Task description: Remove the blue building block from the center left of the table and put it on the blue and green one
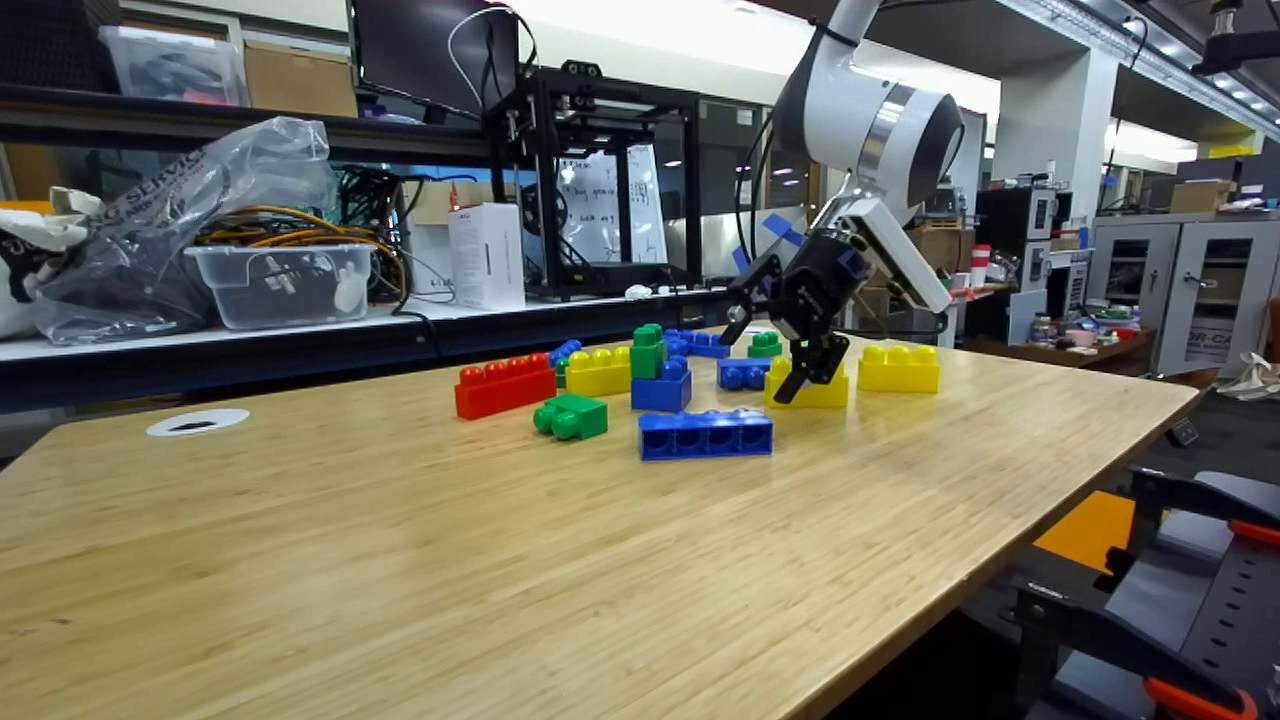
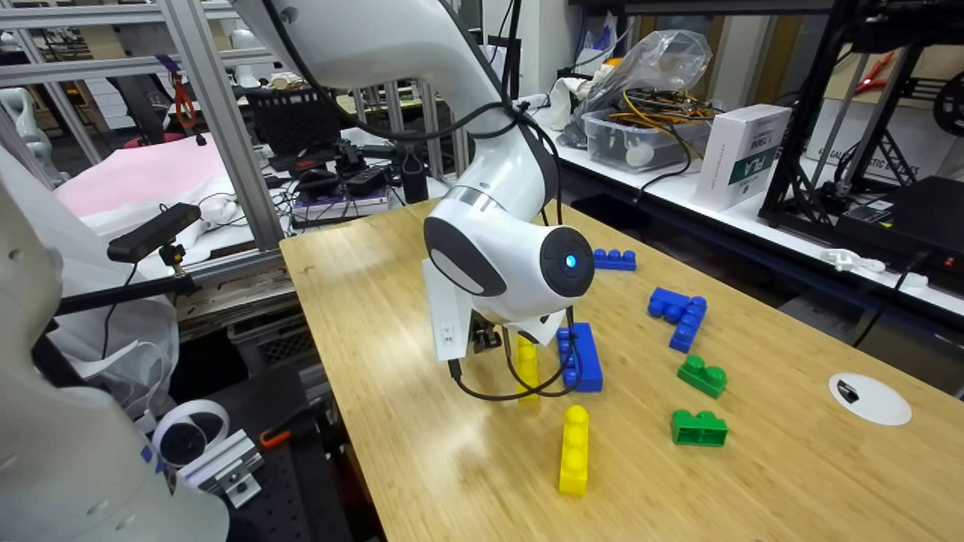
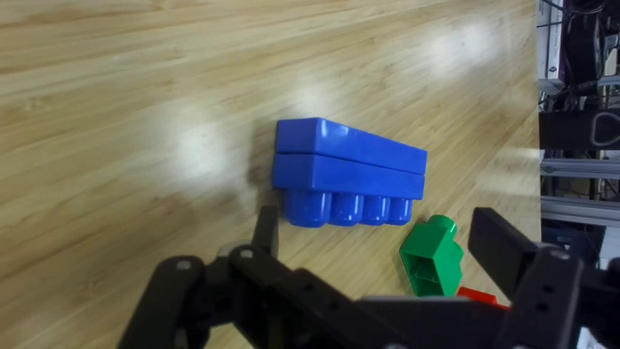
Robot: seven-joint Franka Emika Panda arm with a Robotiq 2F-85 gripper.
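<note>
The blue building block, long and low, lies on its side with its hollow underside toward the camera in an exterior view. In the wrist view the same blue building block turns its row of studs toward my gripper. My jaws stand wide apart above the table, with nothing held; the block lies beyond the fingertips, apart from them. The blue and green one, an upright green brick on a short blue brick, stands just behind the block. The arm appears to cover both in the view with the robot base.
A green brick and a red brick lie left of the stack. Yellow bricks stand around, one yellow brick beneath the wrist. More blue bricks and green bricks are scattered about.
</note>
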